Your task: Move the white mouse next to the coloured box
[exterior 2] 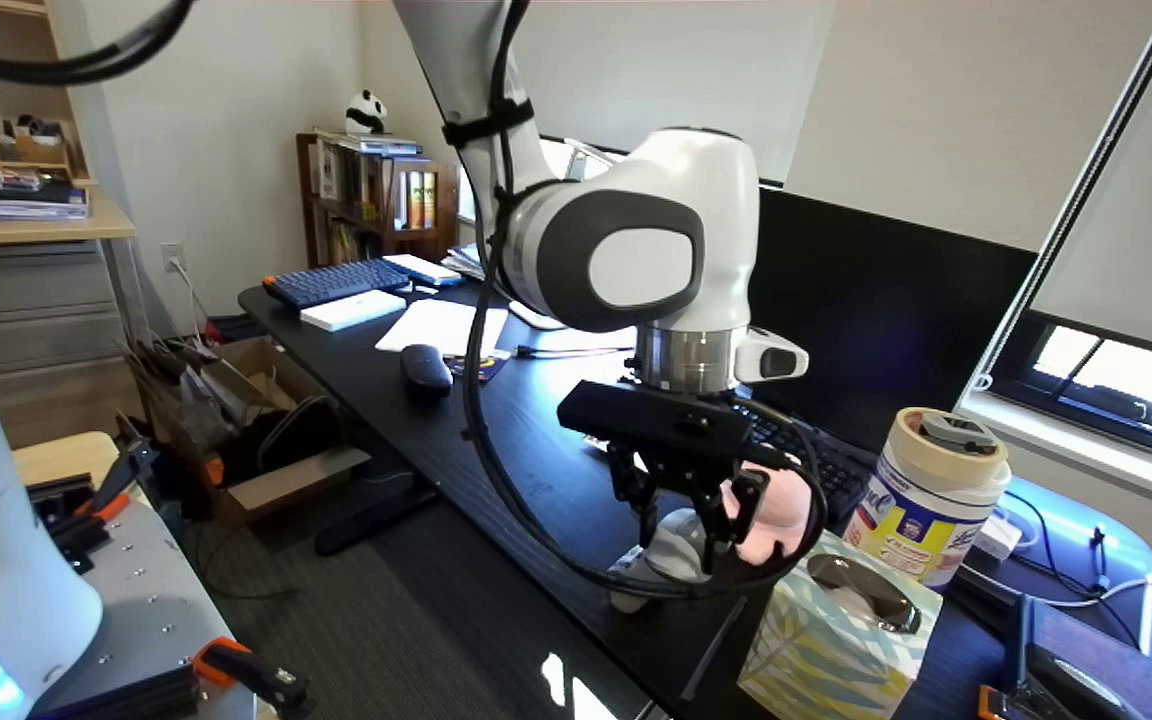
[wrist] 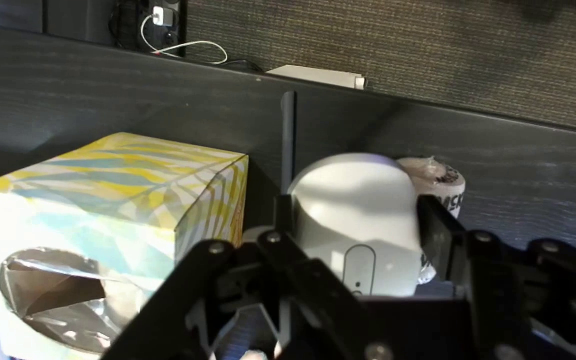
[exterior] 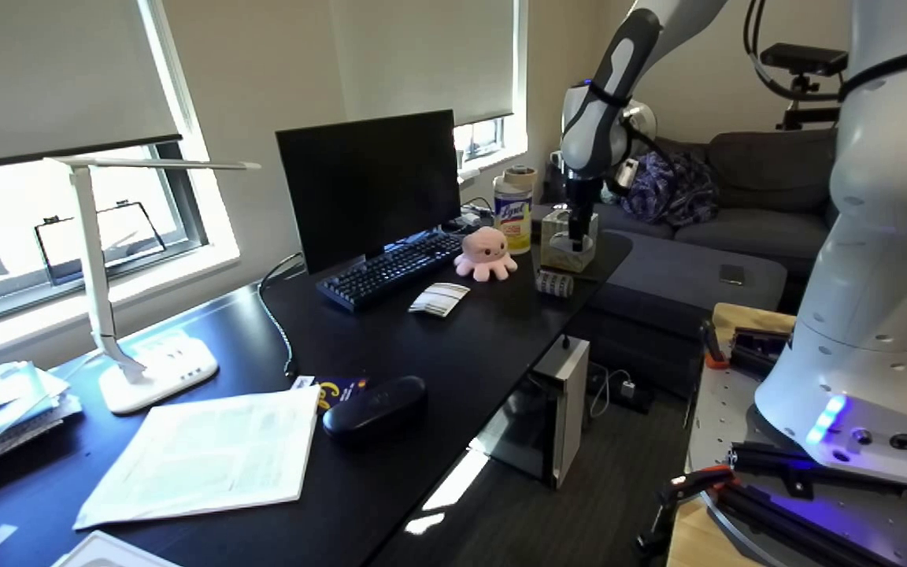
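Wrist view: one end effector (wrist: 354,215), holding the white mouse (wrist: 360,232), a finger at each flank. Placement: mouse between the fingers; coloured box (wrist: 110,220), leaf-printed, just beside one finger; patterned roll (wrist: 438,187), under the opposite finger as seen from above, partly hidden by the mouse; slim dark strip (wrist: 288,135) on the tabletop (wrist: 518,165), beyond the box-side finger. Clearance beneath the mouse: ample, the mouse being held well above the tabletop. Hazards, judged: mouse sides smooth and rounded, so a shallow hold may let it slip or swivel; box looks light, so the box-side finger may shove it when lowering or spreading; set down over strip or roll, the mouse may rest tilted, or start the roll toward the tabletop's edge; slack cable (exterior 2: 474,390), slung low near the fingers in an exterior view, may catch the box during a sideways shift.
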